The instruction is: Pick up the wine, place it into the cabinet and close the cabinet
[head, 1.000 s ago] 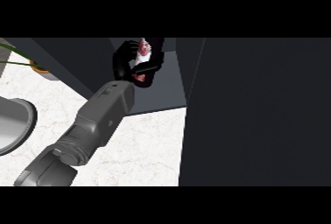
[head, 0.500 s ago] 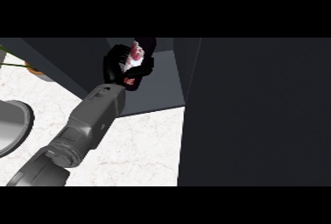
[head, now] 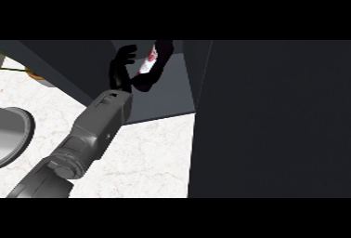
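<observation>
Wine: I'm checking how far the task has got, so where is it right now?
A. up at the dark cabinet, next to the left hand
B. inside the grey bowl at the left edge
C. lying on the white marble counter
A: the wine shows its white and red label against the cabinet, right beside the left hand, not on the counter.

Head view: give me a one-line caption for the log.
Left hand at the wine inside the open cabinet, above the white counter; right hand out of view.
</observation>
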